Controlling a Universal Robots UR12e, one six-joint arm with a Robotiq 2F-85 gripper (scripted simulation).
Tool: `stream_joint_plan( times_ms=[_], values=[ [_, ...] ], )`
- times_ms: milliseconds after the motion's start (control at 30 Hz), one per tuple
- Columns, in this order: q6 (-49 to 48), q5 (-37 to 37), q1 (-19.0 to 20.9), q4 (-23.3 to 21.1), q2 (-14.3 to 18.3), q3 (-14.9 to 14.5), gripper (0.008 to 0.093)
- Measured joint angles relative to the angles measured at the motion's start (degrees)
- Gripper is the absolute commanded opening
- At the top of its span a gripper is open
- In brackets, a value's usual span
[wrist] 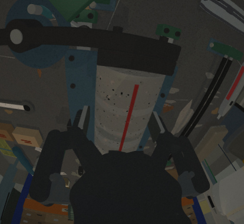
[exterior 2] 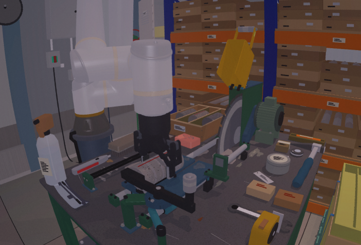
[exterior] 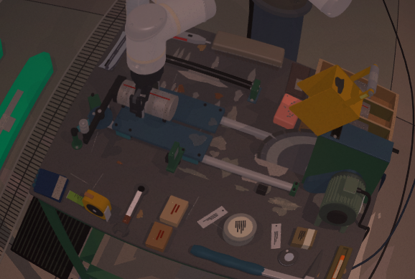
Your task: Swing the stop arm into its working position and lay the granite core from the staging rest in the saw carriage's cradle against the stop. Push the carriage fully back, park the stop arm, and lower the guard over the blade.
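Observation:
The granite core [exterior: 148, 100] [exterior 2: 151, 170] [wrist: 128, 106], a speckled grey cylinder with a red line along it, is partly hidden under my wrist. It lies in the blue carriage cradle [exterior: 168, 122] [exterior 2: 186, 175] at the left end of the rails. Its far end meets the black stop arm [exterior: 102, 109] [exterior 2: 163, 193] [wrist: 88, 46], which lies across the cradle's end. The saw blade [exterior: 287, 149] [exterior 2: 231, 126] stands at the right with the yellow guard [exterior: 332, 98] [exterior 2: 235, 60] raised above it. My gripper [exterior: 138, 105] [exterior 2: 157, 156] [wrist: 119, 124] straddles the core, open and holding nothing.
The green saw housing and motor [exterior: 343, 190] [exterior 2: 266, 120] fill the right end of the bench. A wooden core tray [exterior: 377, 100] [exterior 2: 198, 119] sits behind the guard. A tape measure [exterior: 96, 202] [exterior 2: 263, 229], small boxes [exterior: 173, 209] and a hammer [exterior: 229, 261] crowd the front edge.

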Motion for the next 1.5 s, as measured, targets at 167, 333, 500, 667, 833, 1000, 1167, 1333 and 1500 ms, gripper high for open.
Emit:
stream_joint_plan(
  times_ms=[167, 333, 500, 667, 833, 1000, 1167, 1333, 1500],
  values=[
    [0.0, 0.0, 0.0, 0.1, -0.1, 0.0, 0.0880],
    [0.0, 0.0, 0.0, 1.2, -0.9, -0.4, 0.0880],
    [0.0, 0.0, 0.0, 3.7, -2.5, -1.2, 0.0880],
    [0.0, 0.0, 0.0, 6.5, -4.4, -2.3, 0.0880],
    [0.0, 0.0, 0.0, 8.6, -5.7, -3.1, 0.0880],
    [0.0, 0.0, 0.0, 9.3, -6.1, -3.3, 0.0880],
    [0.0, 0.0, 0.0, 10.9, -6.8, -3.8, 0.0880],
    [0.0, 0.0, 0.0, 19.6, -11.4, -8.5, 0.0880],
    [0.0, 0.0, 0.0, 20.6, -11.9, -9.2, 0.0820]
  ],
)
